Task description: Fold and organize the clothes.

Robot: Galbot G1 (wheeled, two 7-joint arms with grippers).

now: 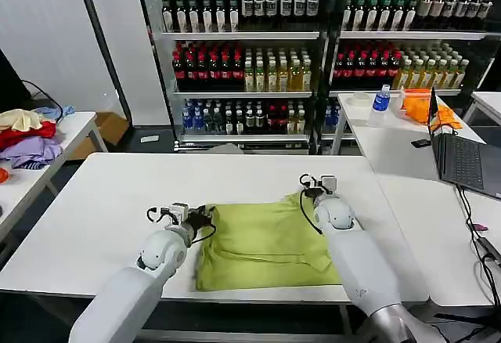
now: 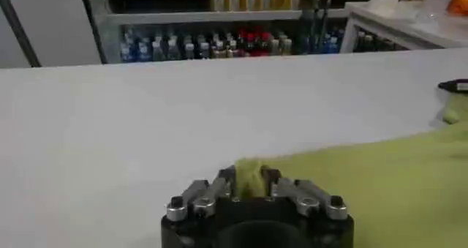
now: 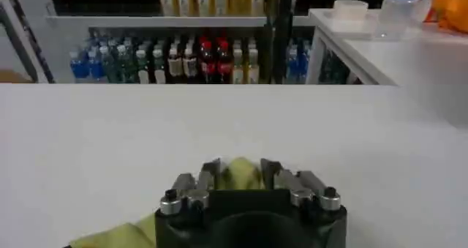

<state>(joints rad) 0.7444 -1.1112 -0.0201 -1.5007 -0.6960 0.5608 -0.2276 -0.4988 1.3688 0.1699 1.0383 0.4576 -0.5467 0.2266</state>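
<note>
Over on the far left, a side table [image 1: 59, 143] carries a heap of red, purple and cream garments [image 1: 27, 141], well apart from the action. Now to the main white rectangular table [image 1: 102, 202]: the left gripper [image 1: 205, 218] sits low at the left edge of the light yellow-green cotton T-shirt [image 1: 266, 243], and the left wrist view settles it, with both fingers pressed onto a bunched fold of the T-shirt [image 2: 380, 191] and the left gripper [image 2: 248, 181] pinching that cloth between them. The shirt itself lies on the near middle of the table, spread into a rough, rumpled rectangle between the two white arms, its near edge close to the table's front. Moving right, the right gripper [image 1: 308, 193] is at the shirt's far right corner, and from the right wrist view the right gripper [image 3: 238, 171] is clamped on a small peak of yellow-green fabric [image 3: 240, 173], fingers closed in on it. Behind, dark shelves of bottled drinks [image 1: 243, 53] run across the back. Far right, another white table [image 1: 391, 143] holds a clear plastic water bottle with a blue label [image 1: 380, 103], an orange cloth [image 1: 427, 110] and an open dark laptop [image 1: 462, 155].
</note>
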